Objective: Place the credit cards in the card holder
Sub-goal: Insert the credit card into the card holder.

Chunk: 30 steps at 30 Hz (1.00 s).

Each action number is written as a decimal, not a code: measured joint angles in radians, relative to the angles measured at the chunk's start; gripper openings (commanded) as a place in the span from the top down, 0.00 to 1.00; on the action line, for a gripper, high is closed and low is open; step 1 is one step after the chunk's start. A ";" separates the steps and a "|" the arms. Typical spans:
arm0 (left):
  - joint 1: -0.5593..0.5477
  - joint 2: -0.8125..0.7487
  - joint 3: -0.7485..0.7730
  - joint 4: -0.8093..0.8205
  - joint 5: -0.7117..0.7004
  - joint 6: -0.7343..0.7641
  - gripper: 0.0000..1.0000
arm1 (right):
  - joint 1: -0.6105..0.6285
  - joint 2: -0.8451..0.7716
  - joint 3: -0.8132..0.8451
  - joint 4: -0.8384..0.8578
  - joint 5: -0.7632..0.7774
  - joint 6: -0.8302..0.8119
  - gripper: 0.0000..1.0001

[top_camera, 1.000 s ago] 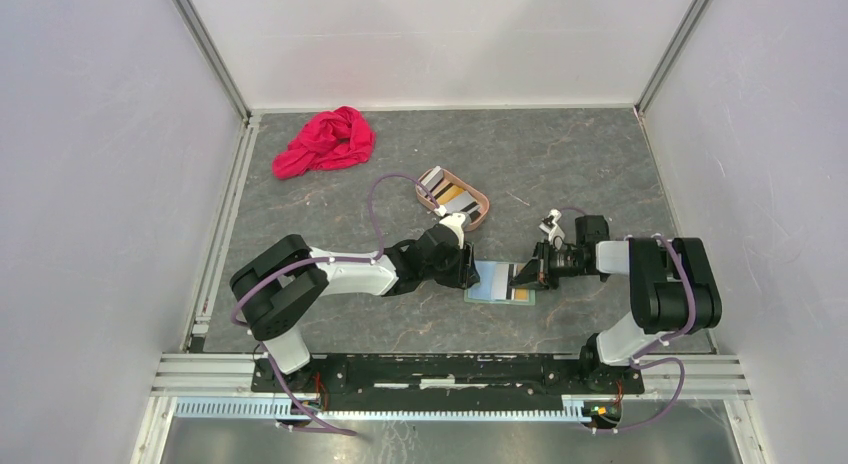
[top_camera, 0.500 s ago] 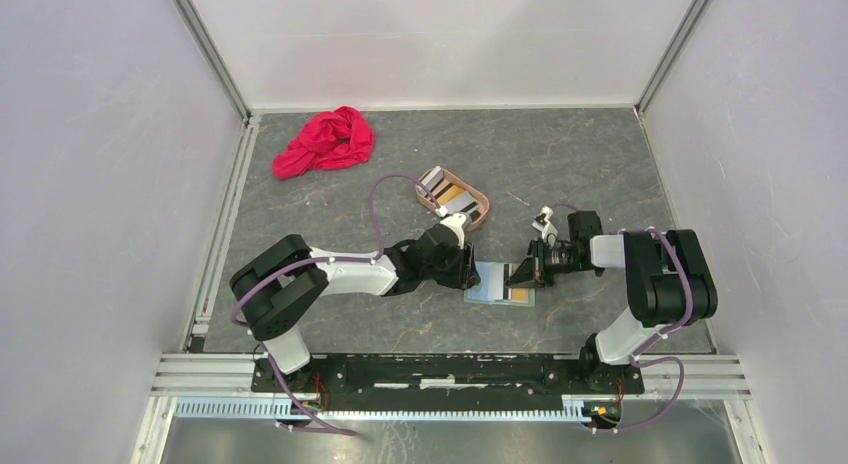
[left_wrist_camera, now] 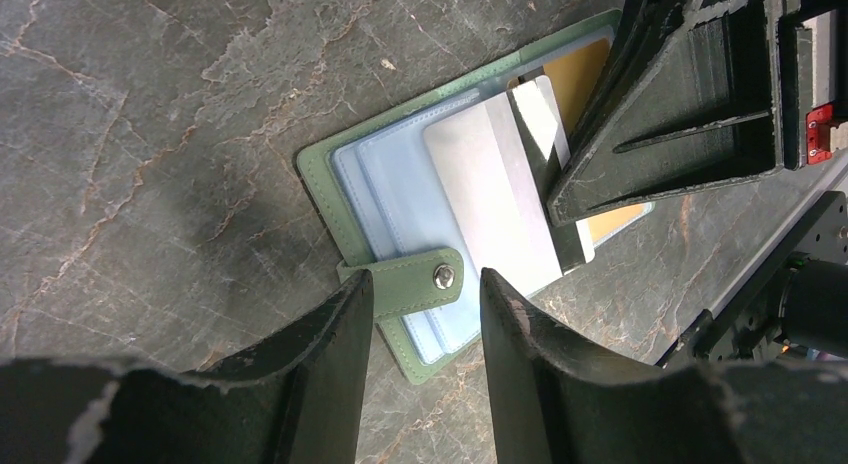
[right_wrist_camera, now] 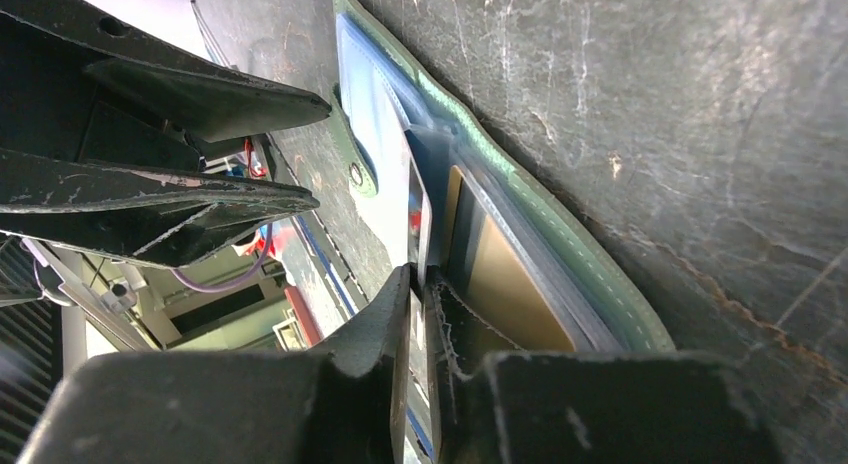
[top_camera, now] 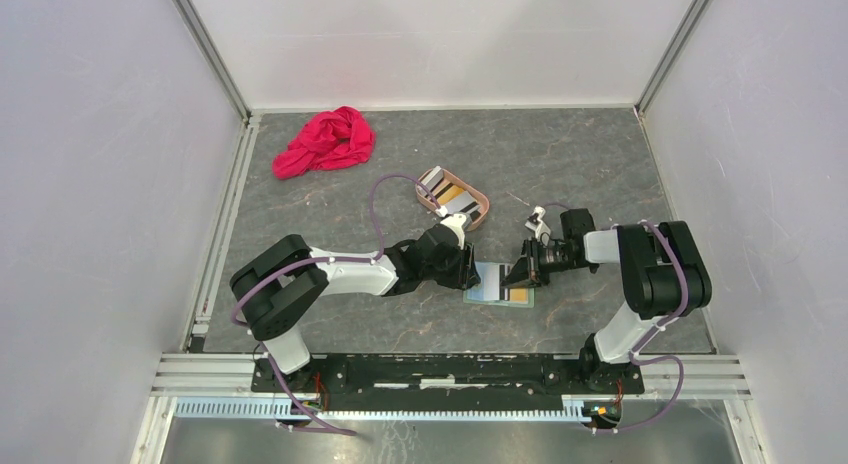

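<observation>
The wallet (top_camera: pixel 489 281) lies open at the middle of the top view, right between my two arms. The left gripper (top_camera: pixel 468 271) is at its left edge and the right gripper (top_camera: pixel 520 275) is over its right half.

In the left wrist view, the left jaws stand about half open on either side of the snap tab (left_wrist_camera: pixel 405 282) and hold nothing. I can't tell whether their tips press on the wallet's rim.

The right jaws are closed to a thin slit on the striped long edge of the grey card (left_wrist_camera: pixel 485 189), which slants up from the light blue lining. In that view its long axis runs from the upper middle down to the lower right, roughly parallel to the fold. I judge the card has to slide sideways, leftward in the top view, away from the right gripper and toward the left one. The right arm is the one to push while the left steadies. I can't tell whether the card's far edge is inside a pocket yet.

Count:
- One wallet.
- One grey card in the right gripper.
- One gold card (left_wrist_camera: pixel 582 72) tucked in the wallet's right half.
- One tray (top_camera: pixel 481 206) above the wallet, with a few more cards I can't count.
- One red cloth (top_camera: pixel 325 142) at upper left.
</observation>
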 measured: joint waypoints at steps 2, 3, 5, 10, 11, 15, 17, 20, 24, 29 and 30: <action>0.000 0.000 0.000 0.000 0.000 0.000 0.50 | 0.004 0.004 0.004 -0.004 0.000 -0.003 0.78; 0.000 0.000 0.000 0.000 0.000 0.000 0.50 | 0.005 0.004 0.006 -0.007 0.000 -0.007 0.76; 0.000 0.000 0.000 0.000 0.000 0.000 0.50 | 0.008 0.004 0.014 -0.020 0.000 -0.018 0.73; 0.000 0.000 0.000 0.001 0.000 0.000 0.50 | 0.011 0.001 0.034 -0.055 0.002 -0.055 0.68; 0.000 0.000 0.000 0.002 0.000 0.000 0.50 | 0.012 -0.001 0.037 -0.063 0.004 -0.063 0.67; 0.000 0.000 0.000 0.007 0.000 0.000 0.50 | 0.014 -0.019 0.050 -0.097 0.021 -0.103 0.62; 0.000 0.000 0.000 0.009 0.000 0.000 0.50 | 0.015 -0.035 0.058 -0.116 0.033 -0.127 0.60; 0.000 0.000 -0.002 0.016 0.000 0.000 0.50 | 0.020 -0.051 0.069 -0.136 0.053 -0.158 0.59; 0.000 0.000 -0.009 0.032 0.002 0.000 0.49 | 0.036 -0.059 0.083 -0.160 0.080 -0.192 0.57; 0.002 -0.003 -0.029 0.062 0.020 0.000 0.48 | 0.069 -0.065 0.109 -0.196 0.113 -0.232 0.53; 0.003 -0.004 -0.034 0.069 0.025 0.000 0.48 | 0.079 -0.068 0.115 -0.202 0.121 -0.240 0.53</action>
